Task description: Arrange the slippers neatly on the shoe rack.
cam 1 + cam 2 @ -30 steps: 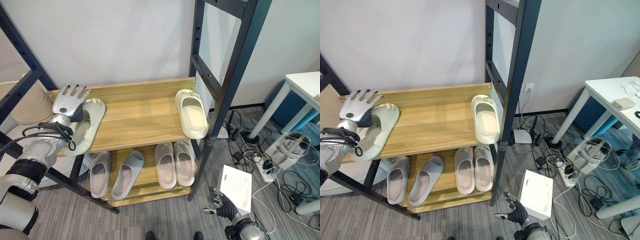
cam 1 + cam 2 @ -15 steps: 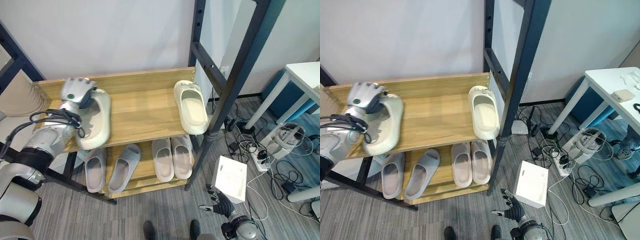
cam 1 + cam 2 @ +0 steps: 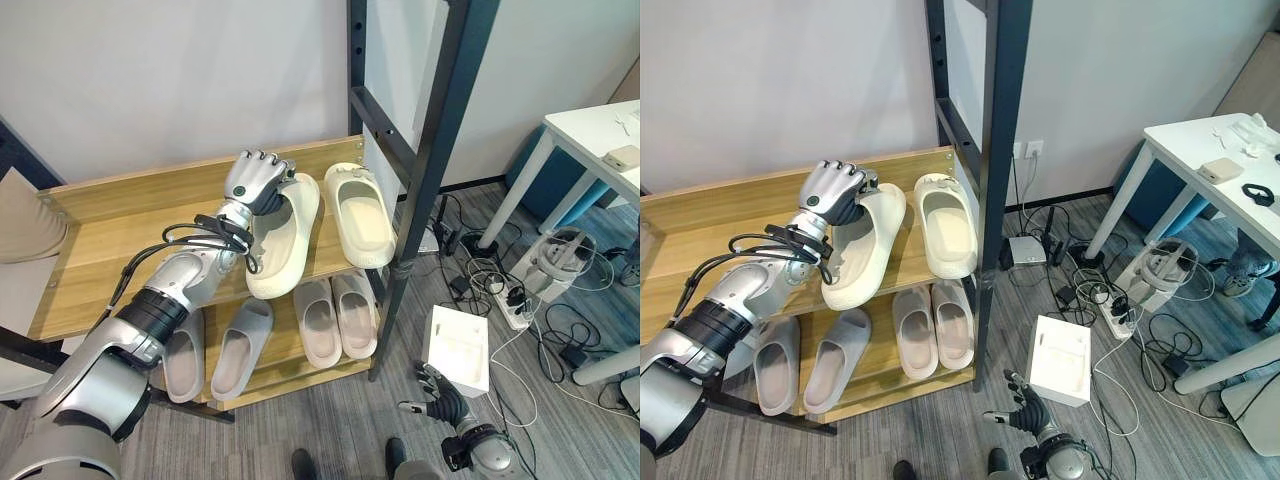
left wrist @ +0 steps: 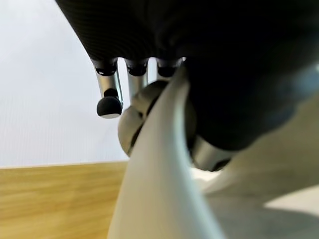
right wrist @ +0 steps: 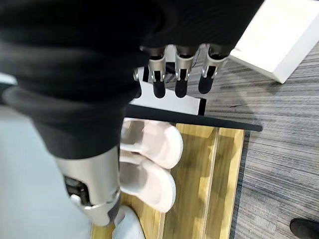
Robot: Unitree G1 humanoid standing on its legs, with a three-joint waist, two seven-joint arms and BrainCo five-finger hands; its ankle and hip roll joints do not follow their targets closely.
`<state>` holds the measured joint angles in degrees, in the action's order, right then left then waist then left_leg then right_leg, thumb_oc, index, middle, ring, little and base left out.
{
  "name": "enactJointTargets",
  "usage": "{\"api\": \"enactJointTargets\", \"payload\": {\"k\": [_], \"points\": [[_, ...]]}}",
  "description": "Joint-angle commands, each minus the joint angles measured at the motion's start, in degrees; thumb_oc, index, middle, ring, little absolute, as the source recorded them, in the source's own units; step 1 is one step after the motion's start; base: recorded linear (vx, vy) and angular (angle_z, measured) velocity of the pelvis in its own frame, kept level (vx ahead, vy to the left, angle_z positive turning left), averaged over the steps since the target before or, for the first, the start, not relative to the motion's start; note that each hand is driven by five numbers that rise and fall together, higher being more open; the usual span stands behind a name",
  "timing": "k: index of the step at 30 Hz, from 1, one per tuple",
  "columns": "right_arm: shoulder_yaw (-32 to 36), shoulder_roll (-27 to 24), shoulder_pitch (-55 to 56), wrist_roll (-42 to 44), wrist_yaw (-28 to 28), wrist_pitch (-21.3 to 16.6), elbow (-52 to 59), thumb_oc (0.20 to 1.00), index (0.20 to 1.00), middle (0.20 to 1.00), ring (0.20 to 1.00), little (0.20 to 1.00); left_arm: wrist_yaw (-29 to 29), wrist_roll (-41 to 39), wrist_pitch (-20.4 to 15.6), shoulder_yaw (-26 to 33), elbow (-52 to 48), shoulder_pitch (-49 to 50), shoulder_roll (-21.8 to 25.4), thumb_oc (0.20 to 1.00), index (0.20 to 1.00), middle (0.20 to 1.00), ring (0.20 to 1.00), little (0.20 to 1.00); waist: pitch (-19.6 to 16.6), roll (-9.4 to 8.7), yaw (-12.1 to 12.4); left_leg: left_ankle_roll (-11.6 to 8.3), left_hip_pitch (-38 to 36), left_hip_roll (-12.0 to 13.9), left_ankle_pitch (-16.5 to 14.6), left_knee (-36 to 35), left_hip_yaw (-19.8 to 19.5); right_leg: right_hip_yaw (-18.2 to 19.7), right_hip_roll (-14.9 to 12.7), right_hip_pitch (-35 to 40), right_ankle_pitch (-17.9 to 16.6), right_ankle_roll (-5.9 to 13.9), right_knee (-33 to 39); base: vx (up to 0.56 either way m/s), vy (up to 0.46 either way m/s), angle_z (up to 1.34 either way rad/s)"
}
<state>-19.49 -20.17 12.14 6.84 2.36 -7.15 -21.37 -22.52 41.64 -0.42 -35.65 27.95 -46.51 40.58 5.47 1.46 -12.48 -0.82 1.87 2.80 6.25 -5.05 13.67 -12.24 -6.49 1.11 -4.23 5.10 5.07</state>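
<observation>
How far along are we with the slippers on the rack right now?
Done: two pairs sit side by side on the lower shelf, and one cream slipper lies at the right end of the upper shelf. In hand: the left hand is curled on its mate, angled beside it. Left: straighten it and let go. The right hand hangs open well above the floor.

- on the upper shelf (image 3: 120, 250) of the shoe rack (image 3: 992, 120): one slipper (image 3: 283, 240) under the curled left hand (image 3: 256, 180), its mate (image 3: 360, 215) just beside, to the hand's right
- on the lower shelf (image 3: 875, 385), below that hand: two pairs (image 3: 800, 360) (image 3: 932, 328) side by side
- right hand (image 3: 440, 395) well above the floor, white box (image 3: 460, 348) just behind it
</observation>
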Motion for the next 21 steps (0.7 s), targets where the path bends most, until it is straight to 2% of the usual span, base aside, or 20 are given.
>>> {"api": "enactJointTargets", "payload": {"k": [1,7,8,9,10,13,14,17,21], "points": [[0.48,-1.39,-0.71,1.51,0.42,-2.58,5.1,1.0,1.0,1.0,1.0,1.0,-2.35,0.41,2.28,0.74,8.67,-12.94,0.15,0.2,0.2,0.2,0.2,0.2,-0.24,-0.17,-0.82,1.32,-7.08,-1.35,-13.82,0.05,1.16,-1.33,-0.6,3.35,7.48,4.18,-0.07,-0.01,-0.029,-0.18],[0.17,-1.74,-0.34,1.73,0.92,-2.69,4.36,1.0,1.0,1.0,1.0,1.0,-2.97,-0.37,3.99,-1.48,16.4,-16.76,-1.7,0.2,0.2,0.2,0.2,0.2,-0.56,-0.07,-1.74,1.28,-7.07,-1.08,-13.86,0.05,2.43,-0.14,-0.39,2.49,7.18,4.24,-0.07,-0.01,-0.024,-0.12],[0.06,-1.66,-0.35,1.75,0.91,-2.62,4.15,1.0,1.0,1.0,1.0,1.0,-2.78,-0.56,4.23,-1.46,17.28,-16.98,-2.04,0.404,0.404,0.404,0.404,0.404,-0.59,-0.07,-1.83,1.29,-7.04,-1.06,-13.87,0.05,2.53,0.06,-0.35,2.4,7.14,4.29,-0.07,0.0,-0.007,-0.17],[0.07,-1.65,-0.36,1.75,0.91,-2.63,4.14,1.0,1.0,1.0,1.0,1.0,-2.8,-0.57,4.22,-1.48,17.33,-17.02,-2.07,0.655,0.655,0.655,0.655,0.655,-0.6,-0.06,-1.8,1.29,-7.04,-1.06,-13.87,0.05,2.55,0.09,-0.35,2.38,7.14,4.29,-0.07,-0.01,-0.023,-0.2],[-0.01,-1.62,-0.47,1.76,1.0,-2.53,4.16,1.0,1.0,1.0,1.0,1.0,-2.54,-0.87,4.28,-1.77,17.69,-17.89,-2.3,1.0,1.0,1.0,1.0,1.0,-0.64,0.0,-1.75,1.29,-7.09,-1.06,-13.9,0.05,2.62,0.12,-0.3,2.39,7.16,4.31,-0.07,0.0,-0.023,-0.13],[-0.06,-1.23,-0.55,1.89,0.86,-2.44,4.16,1.0,1.0,1.0,1.0,1.0,-1.95,-1.16,3.94,-0.94,14.27,-17.57,-1.48,1.0,1.0,1.0,1.0,1.0,-0.65,0.01,-1.22,1.26,-7.16,-1.04,-13.9,0.05,2.39,-0.15,-0.27,2.56,7.3,4.19,-0.07,-0.01,-0.04,-0.01],[0.17,-0.74,-0.69,1.82,0.87,-2.29,3.73,1.0,1.0,1.0,1.0,1.0,-1.5,-0.78,3.52,0.48,8.58,-16.62,0.12,1.0,1.0,1.0,1.0,1.0,-0.56,-0.01,-0.47,1.22,-7.14,-1.06,-13.87,0.05,1.89,-0.65,-0.21,2.9,7.49,4.05,-0.07,-0.01,-0.031,0.02],[0.98,0.02,-0.93,1.83,0.71,-1.89,3.22,1.0,1.0,1.0,1.0,1.0,0.76,-0.81,2.63,3.88,0.0,-12.72,2.23,1.0,1.0,1.0,1.0,1.0,-0.37,-0.11,0.51,1.18,-7.12,-1.1,-13.67,0.05,0.7,-1.66,-0.11,3.6,7.83,3.76,-0.07,-0.01,-0.032,0.07],[1.46,0.8,-1.41,1.0,0.3,-0.78,1.68,1.0,1.0,1.0,1.0,1.0,3.84,-6.67,0.01,9.03,-4.51,-6.46,1.6,1.0,1.0,1.0,1.0,1.0,-0.44,-0.14,1.73,1.1,-7.08,-1.25,-13.41,0.05,-0.7,-2.82,-0.03,4.33,8.23,3.4,-0.07,-0.01,-0.023,0.22]]}}
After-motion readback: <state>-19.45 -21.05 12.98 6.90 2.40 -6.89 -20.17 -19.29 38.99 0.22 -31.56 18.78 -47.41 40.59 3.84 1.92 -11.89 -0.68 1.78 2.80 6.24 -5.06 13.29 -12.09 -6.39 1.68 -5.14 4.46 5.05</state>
